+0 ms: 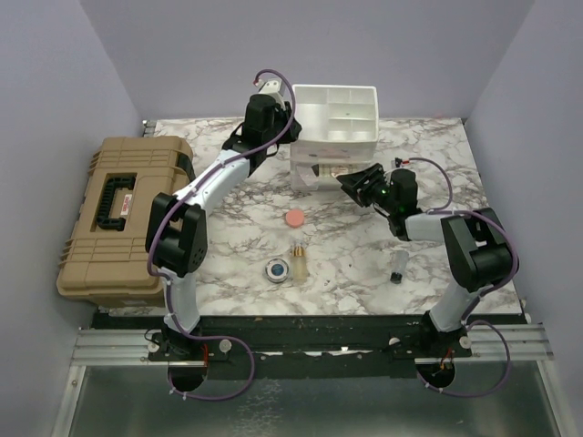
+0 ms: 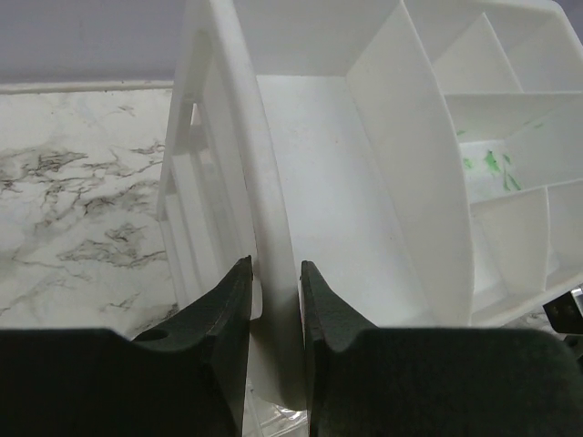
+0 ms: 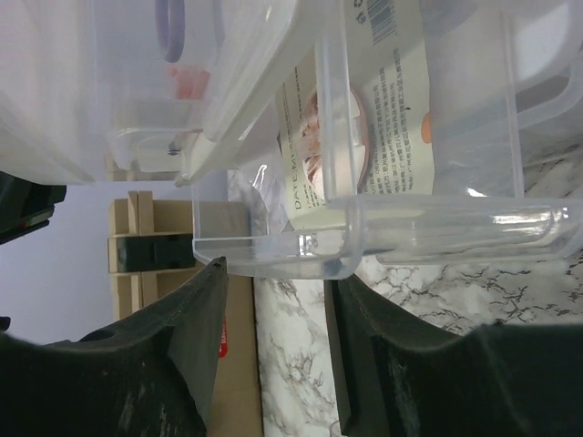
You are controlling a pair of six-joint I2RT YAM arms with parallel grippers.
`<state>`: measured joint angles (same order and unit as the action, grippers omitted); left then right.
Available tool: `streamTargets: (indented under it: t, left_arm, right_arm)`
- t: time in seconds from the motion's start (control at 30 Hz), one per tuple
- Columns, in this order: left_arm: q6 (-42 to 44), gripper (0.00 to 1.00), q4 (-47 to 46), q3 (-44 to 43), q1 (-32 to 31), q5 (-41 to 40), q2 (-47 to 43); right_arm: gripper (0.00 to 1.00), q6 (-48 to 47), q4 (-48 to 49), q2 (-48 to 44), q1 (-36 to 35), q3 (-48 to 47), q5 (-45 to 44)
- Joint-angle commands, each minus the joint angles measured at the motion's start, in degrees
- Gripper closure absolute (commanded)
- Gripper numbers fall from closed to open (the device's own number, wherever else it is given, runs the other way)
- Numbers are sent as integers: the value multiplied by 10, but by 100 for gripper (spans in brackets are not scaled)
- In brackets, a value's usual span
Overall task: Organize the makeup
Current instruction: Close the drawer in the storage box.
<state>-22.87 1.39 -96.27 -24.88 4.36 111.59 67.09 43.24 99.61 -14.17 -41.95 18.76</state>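
presently the step in hand is judged to be the working of the clear drawer (image 3: pixel 273 253) at the foot of the white organizer (image 1: pixel 339 135), with most of the makeup not yet put away. the organizer's left wall is clamped between the fingers of the left gripper (image 2: pixel 278 296), so the unit is braced. the right gripper (image 3: pixel 278 278) is held at the drawer's front with its jaws apart. the drawer's thin pull lip lies just at the gap between the fingertips, and whether it is touched cannot be told. the drawer appears to be drawn partly out.

next, the jaws would need to be brought together squarely on that lip. the drawer could then be slid straight along its track while the left hold is kept. whether a pull or a push is wanted cannot be judged.

the cream sachet (image 3: pixel 392 100) is seen through the clear plastic, lying flat inside the drawer, pale and printed with small dark text and a pinkish picture. the pink puff (image 1: pixel 294 218) lies on the marble table (image 1: pixel 364 264) in front of the organizer. nearer the arm bases, the blue compact (image 1: pixel 277 269) and the amber bottle (image 1: pixel 297 261) lie just beside each other. the dark vial (image 1: pixel 398 273) is set well apart, near the right arm. no strip palette can be made out.
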Motion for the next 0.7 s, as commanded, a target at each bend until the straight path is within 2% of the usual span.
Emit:
streamTargets:
  t: [0.0, 0.2, 0.53, 0.67]
  left_arm:
    - [-46, 91, 52, 18, -14, 43, -35]
    - [-92, 96, 52, 39, -20, 22, -55]
    - [-134, 96, 48, 83, -39, 3, -89]
    - [-148, 96, 42, 85, -51, 7, -89]
  right_arm:
    - [50, -28, 15, -24, 6, 6, -14]
    - [49, -55, 31, -33, 7, 15, -12]
    - [44, -62, 130, -18, 15, 38, 23]
    - [43, -79, 137, -25, 19, 37, 10]
